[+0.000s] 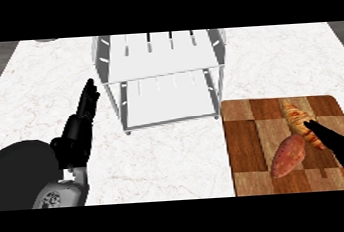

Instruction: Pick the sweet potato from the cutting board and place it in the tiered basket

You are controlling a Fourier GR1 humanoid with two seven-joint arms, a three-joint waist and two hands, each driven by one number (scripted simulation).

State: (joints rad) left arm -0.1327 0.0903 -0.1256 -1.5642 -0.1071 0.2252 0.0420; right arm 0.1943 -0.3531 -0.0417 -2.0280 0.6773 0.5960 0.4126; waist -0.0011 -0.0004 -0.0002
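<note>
Because the reddish-brown tapered sweet potato [289, 156] lies on the brown chequered wooden cutting board [243, 148] at the white marble bench's [170, 158] front right corner, touching a golden croissant [300, 121], the right hand [337, 147], fingers straight and holding nothing, could, I judge, catch the pastry instead or nudge the potato aside. Lifted, it might strike the white two-tiered wire basket's [161, 73] frame near the rear edge. Resting at the bench's left, the left hand [83, 121] shows straight fingers. One potato, one croissant, one board, one basket, two hands.
</note>
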